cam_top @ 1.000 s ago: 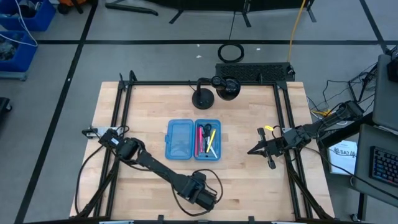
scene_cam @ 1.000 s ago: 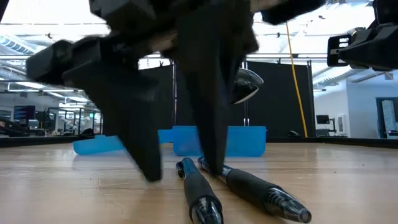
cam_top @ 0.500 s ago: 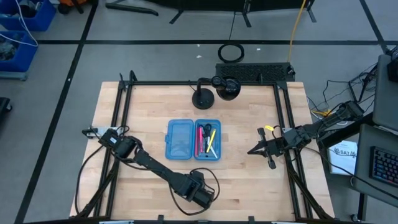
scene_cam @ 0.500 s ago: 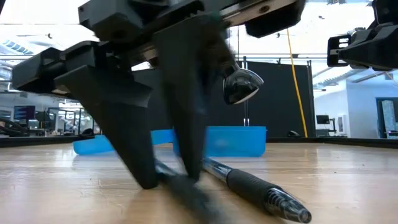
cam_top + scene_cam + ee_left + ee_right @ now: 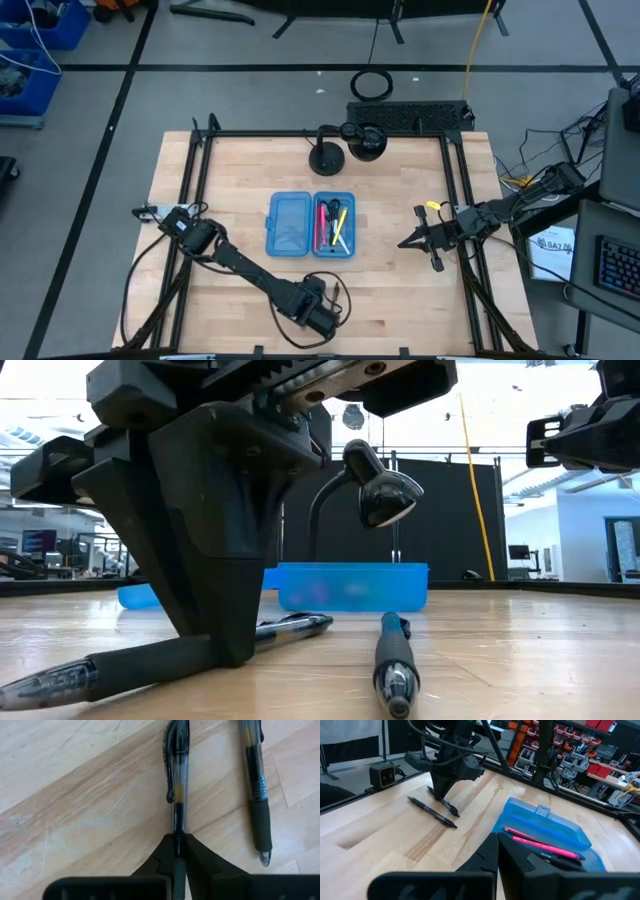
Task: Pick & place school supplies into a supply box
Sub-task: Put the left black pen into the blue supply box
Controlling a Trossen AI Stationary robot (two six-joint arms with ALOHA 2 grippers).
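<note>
On the wooden worktop [image 5: 230, 190] the open blue pencil case [image 5: 311, 224] already holds a pink pen [image 5: 530, 840], a yellow one and other supplies in its right half. Two black pens are not yet in it, lying near the front edge: the left gripper [image 5: 179, 851] is clenched on one pen [image 5: 177, 785], tips down on the wood, with the other pen [image 5: 256, 795] just beside it. Well apart at the right side, the right gripper [image 5: 404, 243] waits, clenched on nothing.
</note>
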